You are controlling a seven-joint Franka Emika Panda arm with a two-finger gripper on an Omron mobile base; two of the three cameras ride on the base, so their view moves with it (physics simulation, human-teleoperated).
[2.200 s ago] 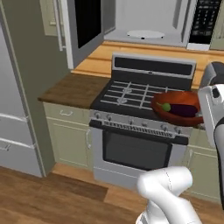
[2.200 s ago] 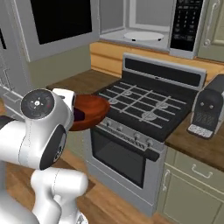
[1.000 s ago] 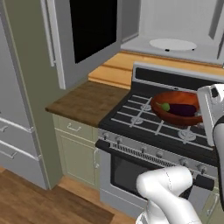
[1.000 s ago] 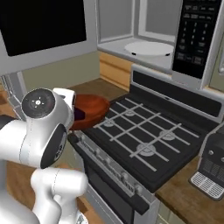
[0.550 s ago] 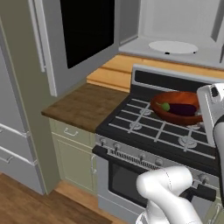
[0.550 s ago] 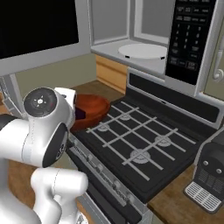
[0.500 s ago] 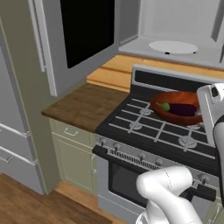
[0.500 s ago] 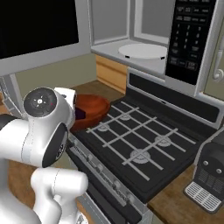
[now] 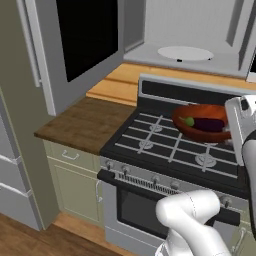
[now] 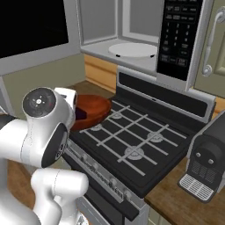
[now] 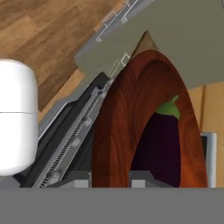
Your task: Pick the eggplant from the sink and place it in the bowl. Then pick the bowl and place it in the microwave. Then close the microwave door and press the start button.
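Bowl [image 9: 202,121] with eggplant [image 9: 206,124] inside is held above the gas stove [image 9: 165,150], rim clamped in the gripper [image 11: 111,177]. Open microwave [image 10: 132,37] is seen above; wood countertop [image 9: 82,122] at stove's left. Keypad text unreadable.

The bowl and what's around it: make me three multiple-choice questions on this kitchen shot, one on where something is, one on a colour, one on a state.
1. Where is the eggplant?
A. In the sink
B. Inside the bowl
C. On the microwave's turntable plate

2. What colour is the eggplant's stem cap?
A. Green
B. Yellow
C. White

3. How does the microwave door stand?
A. Shut
B. Taken off
C. Swung open

Answers:
1. B, the dark eggplant lies in the reddish-brown bowl, which hangs over the gas stove with its rim in the claw.
2. A, the hand view shows a green cap at the eggplant's end.
3. C, the microwave shows its pale inside and bare white plate, with the door out to the left.
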